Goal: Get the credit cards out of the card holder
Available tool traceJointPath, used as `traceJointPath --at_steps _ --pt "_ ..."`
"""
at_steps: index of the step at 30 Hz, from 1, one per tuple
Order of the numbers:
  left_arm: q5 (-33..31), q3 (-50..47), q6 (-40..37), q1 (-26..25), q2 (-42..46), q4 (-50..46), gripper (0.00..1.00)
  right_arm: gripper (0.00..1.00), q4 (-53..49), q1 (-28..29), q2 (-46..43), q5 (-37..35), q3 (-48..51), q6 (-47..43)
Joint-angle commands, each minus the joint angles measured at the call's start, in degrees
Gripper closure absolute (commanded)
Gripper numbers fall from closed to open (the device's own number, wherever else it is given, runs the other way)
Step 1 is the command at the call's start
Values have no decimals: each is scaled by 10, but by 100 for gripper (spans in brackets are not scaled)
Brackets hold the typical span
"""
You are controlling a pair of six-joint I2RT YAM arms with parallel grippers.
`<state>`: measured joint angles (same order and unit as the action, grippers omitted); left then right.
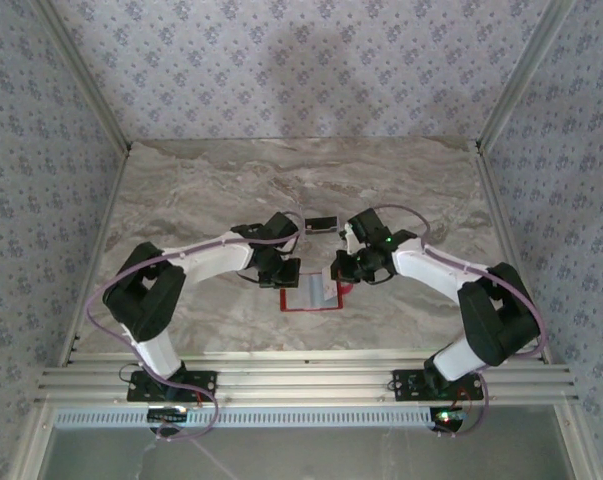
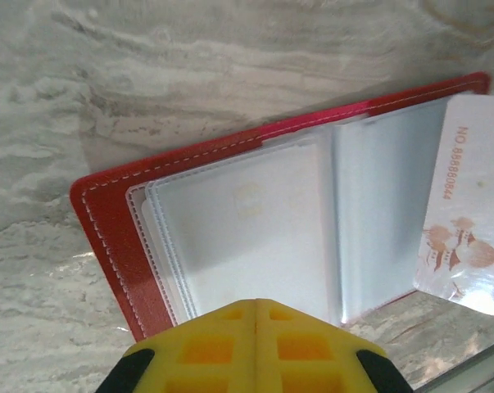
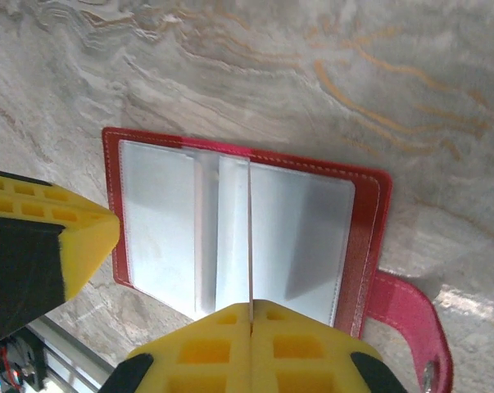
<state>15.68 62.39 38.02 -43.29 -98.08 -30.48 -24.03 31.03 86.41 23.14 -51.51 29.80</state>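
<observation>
The red card holder [image 1: 307,299] lies open on the marble table, its clear sleeves [image 2: 255,237] facing up and its red tab [image 3: 406,315] out to one side. My right gripper [image 3: 251,304] is shut on a thin credit card [image 3: 251,229], seen edge-on above the holder. In the left wrist view the same card [image 2: 468,213] is whitish with orange print and stands over the holder's right edge. My left gripper [image 2: 256,301] is shut, its tips above the left sleeve with nothing between them. A small open box with a dark inside stands on the table just behind the grippers.
Both arms meet over the holder [image 3: 369,237] in the middle of the table [image 1: 181,200], and the left gripper's yellow finger [image 3: 74,237] sits close beside the right one. Patterned walls and metal posts [image 1: 101,110] bound the table. An aluminium rail [image 1: 301,380] runs along the near edge.
</observation>
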Motion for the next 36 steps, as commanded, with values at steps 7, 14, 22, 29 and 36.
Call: traceJointPath --at_steps 7,14,22,29,36 --pt "-17 -44 8 10 57 8 90 100 -28 -17 -9 -42 -82 -200" --pt "-19 -74 14 16 73 19 89 100 -78 -30 45 -60 -190 -436" --pt "-21 -104 20 24 94 28 89 100 -119 -26 88 -115 -255 -674" --pt "-21 -124 19 40 107 24 89 100 -178 -21 150 -169 -343 -838" --pt "-19 -135 15 58 120 16 89 100 -256 -21 231 -202 -460 -932"
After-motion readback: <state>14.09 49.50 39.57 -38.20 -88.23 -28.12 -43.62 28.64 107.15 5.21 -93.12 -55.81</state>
